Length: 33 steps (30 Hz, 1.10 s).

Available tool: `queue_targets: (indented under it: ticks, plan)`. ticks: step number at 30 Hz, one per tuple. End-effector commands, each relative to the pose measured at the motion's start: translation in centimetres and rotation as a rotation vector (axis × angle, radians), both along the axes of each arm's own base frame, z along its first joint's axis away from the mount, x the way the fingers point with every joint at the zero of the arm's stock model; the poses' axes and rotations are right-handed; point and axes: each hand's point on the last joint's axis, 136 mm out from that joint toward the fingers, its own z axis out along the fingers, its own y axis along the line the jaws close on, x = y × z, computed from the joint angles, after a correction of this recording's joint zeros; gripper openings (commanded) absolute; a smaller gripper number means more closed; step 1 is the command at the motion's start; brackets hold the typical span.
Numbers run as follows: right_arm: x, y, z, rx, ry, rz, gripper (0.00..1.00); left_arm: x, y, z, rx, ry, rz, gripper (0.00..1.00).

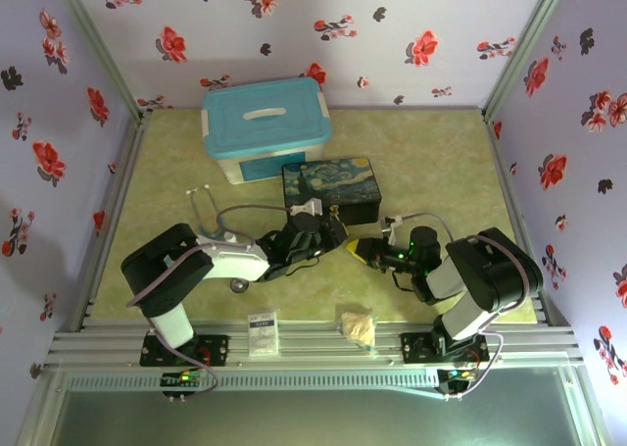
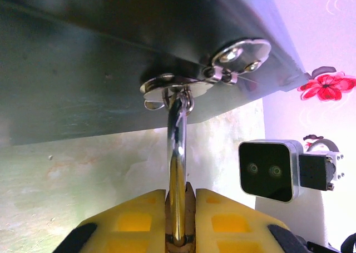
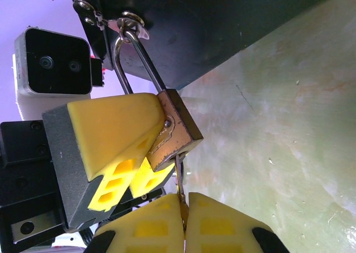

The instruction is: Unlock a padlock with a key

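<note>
left gripper point(image 2: 179, 204) clenched on the padlock point(image 3: 177, 129), mid-table | shackle point(image 3: 142, 57) hooked through the hasp point(image 2: 235, 55) on the near side of the tin box point(image 1: 331, 183) | right gripper point(image 3: 182, 206) pinching the key point(image 3: 181, 178), its tip meeting the padlock base

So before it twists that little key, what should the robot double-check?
1. Left gripper clamped on the padlock body: ok.
2. Right gripper pinching the key: ok.
3. Key tip entered into the padlock's underside: looks ok; depth cannot tell.
4. Key in line with the padlock body: ok, roughly.
5. Shackle closed and threaded through the hasp on the tin box: ok, as expected before unlocking.
6. Room for the right wrist to rotate without bumping the left gripper: cannot tell.
</note>
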Motion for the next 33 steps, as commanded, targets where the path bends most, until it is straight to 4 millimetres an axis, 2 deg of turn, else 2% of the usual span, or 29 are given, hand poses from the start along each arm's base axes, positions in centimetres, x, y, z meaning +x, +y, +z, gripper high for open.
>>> queue_targets:
  ticks: [1, 6, 12, 22, 33]
  plan:
    - [1.3, 0.1, 1.0, 0.019, -0.064, -0.015, 0.0, -0.5, -0.7, 0.6, -0.034, -0.008, -0.034, 0.0]
    - [2.0, 0.4, 0.1, 0.015, -0.044, -0.018, 0.0, -0.5, -0.7, 1.2, -0.048, -0.018, -0.034, 0.0]
    - [2.4, 0.5, 1.5, 0.026, -0.103, -0.02, 0.0, -0.7, -1.2, 1.0, -0.055, -0.009, -0.045, 0.0]
    - [2.4, 1.1, 1.7, -0.013, -0.188, -0.002, 0.0, -0.8, -1.9, 1.2, -0.088, 0.007, -0.059, 0.0]
    - [4.3, 1.5, 5.5, 0.083, -0.205, -0.04, 0.0, -1.3, -2.0, 1.3, -0.101, 0.015, -0.073, 0.0]
